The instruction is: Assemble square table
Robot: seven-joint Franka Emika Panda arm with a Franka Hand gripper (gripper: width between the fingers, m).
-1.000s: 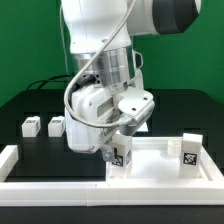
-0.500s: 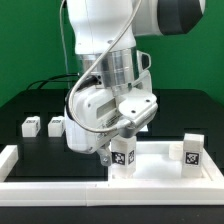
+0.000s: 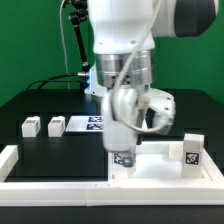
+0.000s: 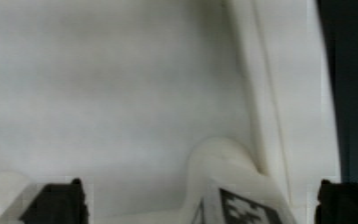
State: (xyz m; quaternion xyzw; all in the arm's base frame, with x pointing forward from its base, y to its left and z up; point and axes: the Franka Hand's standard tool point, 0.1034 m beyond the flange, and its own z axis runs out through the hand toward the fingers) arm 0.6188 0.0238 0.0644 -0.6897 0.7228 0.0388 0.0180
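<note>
The white square tabletop slab lies at the front of the exterior view's right. One tagged leg block stands upright at its near left corner, another leg at its right side. Two more leg blocks lie on the black table at the exterior view's left. My gripper hangs straight down over the corner leg. In the wrist view my gripper is open. Its black fingertips stand wide on either side of the leg, with the slab below.
The marker board lies flat just to the right of the two loose legs. A long white border rail runs along the table's front and up its left side. Black cables hang at the back left.
The arm has swung toward the exterior view's right and the hand has turned about its upright axis over the corner leg. The leg has stayed at the slab's corner.
</note>
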